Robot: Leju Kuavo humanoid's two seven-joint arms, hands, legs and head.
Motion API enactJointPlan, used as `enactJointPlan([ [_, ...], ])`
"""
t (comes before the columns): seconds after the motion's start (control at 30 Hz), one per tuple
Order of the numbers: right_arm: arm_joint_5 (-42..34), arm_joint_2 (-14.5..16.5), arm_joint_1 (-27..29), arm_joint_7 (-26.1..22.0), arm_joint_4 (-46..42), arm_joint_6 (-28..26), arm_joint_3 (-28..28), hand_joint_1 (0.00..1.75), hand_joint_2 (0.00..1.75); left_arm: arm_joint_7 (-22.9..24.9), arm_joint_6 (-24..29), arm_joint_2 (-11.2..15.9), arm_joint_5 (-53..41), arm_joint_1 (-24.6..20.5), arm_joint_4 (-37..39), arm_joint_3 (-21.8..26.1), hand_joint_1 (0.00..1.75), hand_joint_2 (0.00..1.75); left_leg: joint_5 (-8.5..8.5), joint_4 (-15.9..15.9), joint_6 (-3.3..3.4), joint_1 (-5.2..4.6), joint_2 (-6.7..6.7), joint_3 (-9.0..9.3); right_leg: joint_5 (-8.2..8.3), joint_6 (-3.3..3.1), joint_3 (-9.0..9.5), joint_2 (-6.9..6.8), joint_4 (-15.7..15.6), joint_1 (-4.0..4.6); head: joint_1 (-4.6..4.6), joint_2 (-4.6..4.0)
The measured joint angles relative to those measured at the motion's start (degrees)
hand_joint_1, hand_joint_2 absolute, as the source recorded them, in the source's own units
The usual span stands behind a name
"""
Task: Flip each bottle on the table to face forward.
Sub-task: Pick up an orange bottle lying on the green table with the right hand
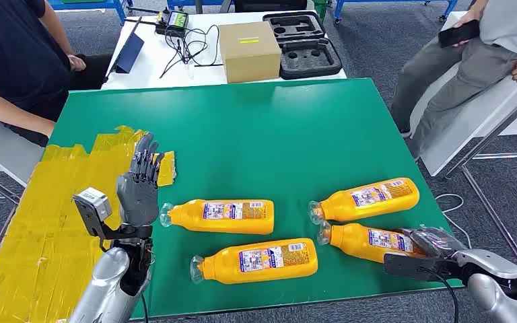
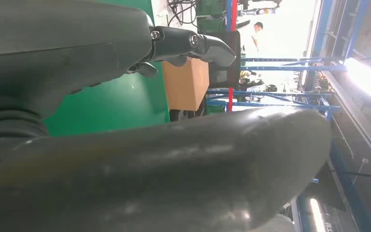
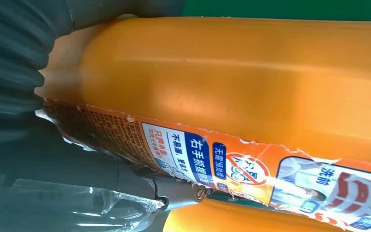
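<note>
Four orange bottles with clear caps lie on their sides on the green table [image 1: 276, 128]. One bottle [image 1: 222, 217] lies left of centre, and another [image 1: 259, 260] lies near the front edge. A third bottle [image 1: 370, 198] is at the right. Just in front of it is the fourth bottle [image 1: 367, 239], whose base end my right hand [image 1: 434, 242] grips. In the right wrist view this bottle [image 3: 232, 87] is very close, label [image 3: 212, 159] showing, with my right hand [image 3: 38, 145] wrapped around it. My left hand [image 1: 138, 185] is raised left of the bottles, fingers [image 2: 193, 43] spread, holding nothing.
A patch of yellow tape [image 1: 54, 222] covers the table's left side. Behind the green table, a white table carries a cardboard box [image 1: 249, 50], a black foam case [image 1: 306, 44] and cables. One person [image 1: 13, 60] sits at the far left, another [image 1: 471, 67] at the far right.
</note>
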Motion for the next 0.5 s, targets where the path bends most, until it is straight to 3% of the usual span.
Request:
enactJointPlan([
  [0.27, -5.21, -0.94, 1.72, -2.17, -2.54, -1.57, -1.42, 1.75, 1.75, -0.07, 0.04, 0.04, -0.01, 0.66, -0.75, 0.3, 0.0, 0.0, 0.03, 0.0, 0.05, -0.05, -0.1, -0.07, 0.01, 0.01, -0.01, -0.06, 0.01, -0.05, 0.0, 0.0],
  [0.5, -12.84, -3.38, 9.08, -4.97, -13.91, 0.65, -11.98, 1.75, 1.75, -0.75, 0.3, 0.43, -0.04, 2.51, -2.08, 1.81, 0.0, 0.0, 0.08, 0.0, 0.11, -0.08, -0.21, -0.39, 0.02, 0.03, -0.33, -0.15, 0.03, -0.11, -0.02, 0.0],
])
